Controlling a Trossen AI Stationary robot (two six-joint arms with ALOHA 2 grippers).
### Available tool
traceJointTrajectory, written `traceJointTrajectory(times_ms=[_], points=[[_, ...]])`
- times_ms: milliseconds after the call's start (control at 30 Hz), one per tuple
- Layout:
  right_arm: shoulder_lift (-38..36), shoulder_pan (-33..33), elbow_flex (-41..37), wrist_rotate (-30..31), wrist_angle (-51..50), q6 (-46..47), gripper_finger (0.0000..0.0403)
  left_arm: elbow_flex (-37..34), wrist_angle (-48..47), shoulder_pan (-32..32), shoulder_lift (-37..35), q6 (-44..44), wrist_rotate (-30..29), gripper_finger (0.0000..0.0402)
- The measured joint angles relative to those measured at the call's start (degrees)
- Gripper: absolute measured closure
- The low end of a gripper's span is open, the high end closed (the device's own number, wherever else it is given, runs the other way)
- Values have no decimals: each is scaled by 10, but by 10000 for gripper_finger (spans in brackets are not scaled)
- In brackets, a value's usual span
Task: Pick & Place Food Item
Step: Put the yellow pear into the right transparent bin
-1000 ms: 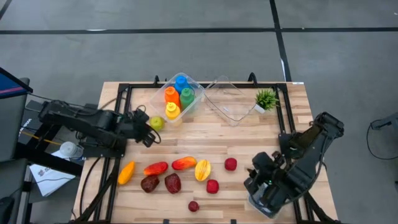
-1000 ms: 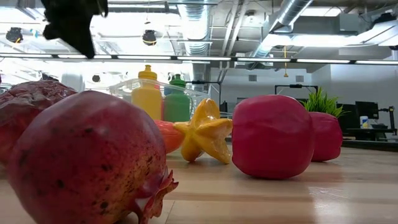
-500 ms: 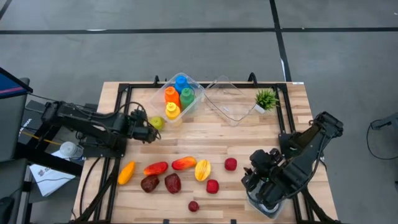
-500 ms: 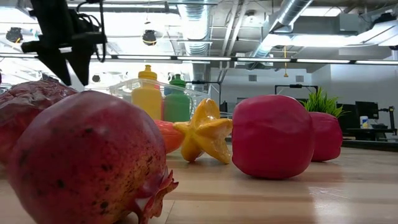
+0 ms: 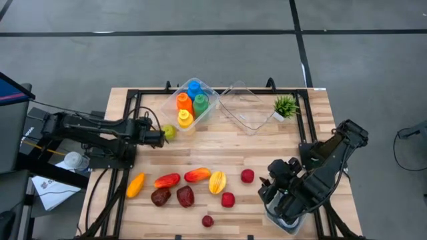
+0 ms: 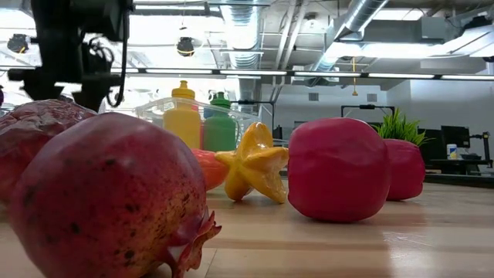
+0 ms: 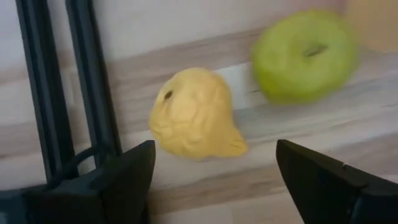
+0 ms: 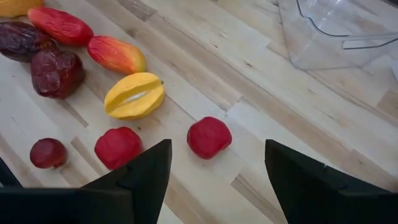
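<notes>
A yellow lemon (image 7: 193, 115) lies on the wooden table beside a green apple (image 7: 305, 56) (image 5: 169, 132), near the far left. My left gripper (image 7: 214, 152) (image 5: 159, 137) (image 6: 63, 83) hangs open just over the lemon, one finger on either side, touching nothing. In the high view the gripper hides the lemon. My right gripper (image 8: 214, 186) (image 5: 270, 190) is open above the near right of the table, over a red fruit (image 8: 209, 137), and holds nothing.
A row of fruit lies across the near middle: mangoes (image 5: 197, 175), a starfruit (image 5: 217, 181), pomegranates (image 5: 185, 196) and red fruits (image 5: 247, 176). At the far edge stand a clear bin of bottles (image 5: 193, 103), an empty clear bin (image 5: 243, 110) and a small plant (image 5: 285, 105).
My left gripper has come down toward the lemon and a little toward the far edge, rolling about its own line, and its fingers have opened wide. The fruit has stayed where it was.
</notes>
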Motion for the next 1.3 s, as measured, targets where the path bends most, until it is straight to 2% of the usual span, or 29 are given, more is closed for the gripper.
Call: traceJointTrajectory(times_ms=[367,533,700,867,1067,1167,1300], points=[[0,0,0,2,1,1,154,-105,119,19,-2,17,-8,68],[0,0,0,2,2,1,154,-143,165,18,-2,26,13,84],[0,0,0,2,12,1,154,-153,191,18,-2,39,31,148],[0,0,0,2,13,1,154,-153,192,18,-2,42,38,237],[0,0,0,2,13,1,154,-153,202,17,-13,54,77,342],[0,0,0,13,13,1,154,-153,203,17,-34,52,103,375],[0,0,0,29,15,0,154,-153,202,17,-73,51,140,393]])
